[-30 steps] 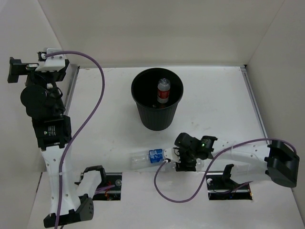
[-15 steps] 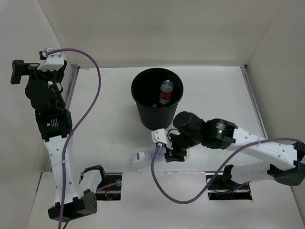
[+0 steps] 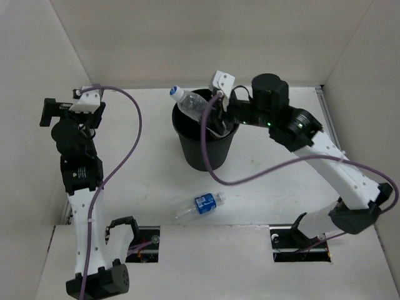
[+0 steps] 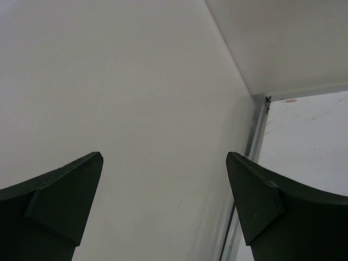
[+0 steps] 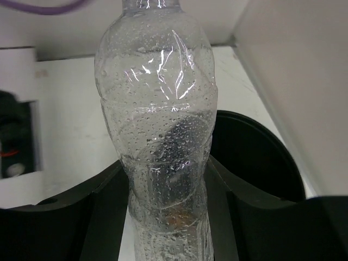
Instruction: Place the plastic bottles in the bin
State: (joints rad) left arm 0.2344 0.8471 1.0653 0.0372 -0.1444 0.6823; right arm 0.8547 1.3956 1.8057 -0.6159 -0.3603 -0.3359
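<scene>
My right gripper (image 3: pixel 211 117) is shut on the clear unlabelled bottle (image 3: pixel 189 103) and holds it tilted over the round black bin (image 3: pixel 206 153), its cap pointing up-left past the rim. In the right wrist view the bottle (image 5: pixel 160 136) stands between my fingers (image 5: pixel 103 201) with the bin (image 5: pixel 255 157) behind it. The blue-label bottle (image 3: pixel 203 204) lies on the table in front of the bin. My left gripper (image 3: pixel 49 112) is open and empty, raised at the far left and facing the side wall (image 4: pixel 136 109). The orange and red-cap bottles are hidden.
White walls enclose the table on the left, back and right. A metal rail (image 3: pixel 94 119) runs along the left edge of the table. Purple cables loop from both arms, the right one (image 3: pixel 250 178) hanging in front of the bin.
My right gripper lifted the clear unlabelled bottle from the table in front of the bin up and back over the bin's rim. The blue-label bottle shifted. The left arm swung slightly right.
</scene>
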